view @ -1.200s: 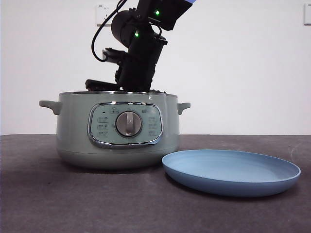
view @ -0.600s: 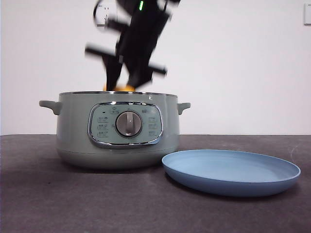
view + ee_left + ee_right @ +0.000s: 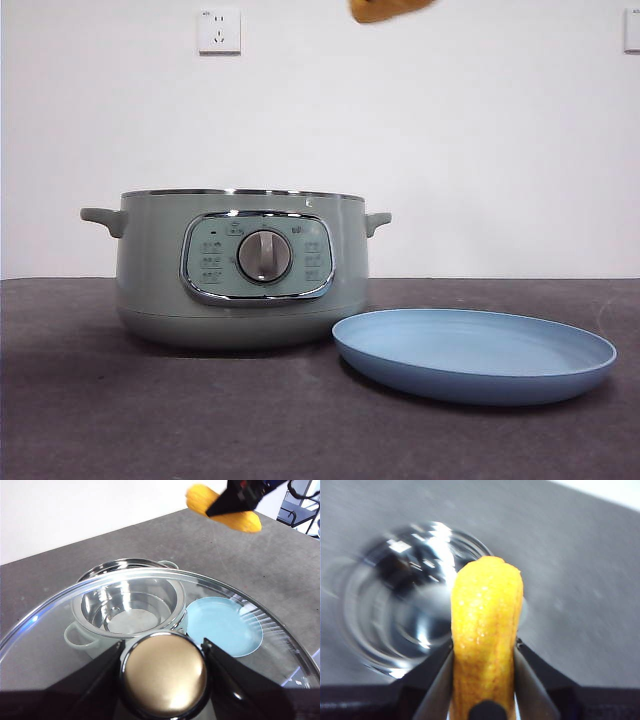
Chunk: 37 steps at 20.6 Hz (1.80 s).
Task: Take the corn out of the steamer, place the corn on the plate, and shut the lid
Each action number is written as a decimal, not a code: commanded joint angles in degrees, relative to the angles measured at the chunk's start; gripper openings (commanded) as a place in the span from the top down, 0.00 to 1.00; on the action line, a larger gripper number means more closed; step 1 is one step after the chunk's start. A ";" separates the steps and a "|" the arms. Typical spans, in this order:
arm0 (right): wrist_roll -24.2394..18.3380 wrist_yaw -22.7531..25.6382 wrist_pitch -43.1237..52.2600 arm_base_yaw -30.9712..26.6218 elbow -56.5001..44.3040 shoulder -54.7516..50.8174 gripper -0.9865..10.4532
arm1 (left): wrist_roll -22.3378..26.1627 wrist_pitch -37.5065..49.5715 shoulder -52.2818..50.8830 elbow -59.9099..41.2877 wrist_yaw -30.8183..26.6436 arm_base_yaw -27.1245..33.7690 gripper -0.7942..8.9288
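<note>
Currently, no brand name or readable text shows on any item; the steamer's control panel (image 3: 257, 256) carries only small icons, too small to make out, around a silver dial (image 3: 265, 256). A white wall socket (image 3: 219, 30) sits high on the far wall at left.

At left in the front view, the steamer (image 3: 240, 300) stands on the dark table (image 3: 100, 420), lid off, chrome rim exposed. The left wrist view shows its bare metal interior. Open tabletop lies to its left and on the near side.

The left gripper (image 3: 162, 672) is held above the scene, its jaws closed on the lid's knob (image 3: 164, 674). The lid (image 3: 60, 610) hangs under it, and the steamer and plate are seen through the glass.

The right gripper (image 3: 483, 680) is raised well above the table, jaws clamped against both sides of the corn (image 3: 486, 645). In the front view the corn (image 3: 385, 9) shows only as an orange tip at the top edge, above the gap between steamer and plate. The right wrist view is blurred, with the steamer's open mouth below the cob.

At right, the plate (image 3: 475, 380) lies flat just beside the steamer's base, its left rim close to the pot wall; whether they touch cannot be told. Bare table extends on the near side of the plate.
</note>
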 commanded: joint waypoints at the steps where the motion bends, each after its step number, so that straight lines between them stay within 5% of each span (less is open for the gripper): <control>1: 0.39 0.02 4.39 -0.92 -10.58 -2.64 0.92 | 0.79 2.43 -0.59 0.31 0.15 0.00 0.93; 12: 12.37 -6.71 42.60 -5.01 -57.02 -10.82 0.92 | 0.79 1.27 -0.59 0.31 0.13 0.00 0.93; 18: 14.19 -6.19 55.65 -6.49 -67.60 -9.64 0.92 | 0.74 1.27 -0.57 0.31 0.13 0.00 0.93; 27: 16.35 -6.27 59.49 -7.43 -70.03 -3.69 0.92 | -0.50 3.80 -0.22 0.31 0.15 0.00 0.93; 29: 16.52 -6.21 58.01 -7.43 -70.03 -3.69 0.80 | -0.50 5.62 0.57 0.31 0.15 0.00 0.93; 32: 16.52 -6.27 57.59 -7.43 -70.03 -4.13 0.47 | -0.50 8.35 2.67 0.31 0.20 0.00 0.93; 37: 16.48 -6.67 56.89 -7.43 -69.92 -7.19 0.41 | -0.74 12.87 7.21 0.31 1.18 -0.07 0.93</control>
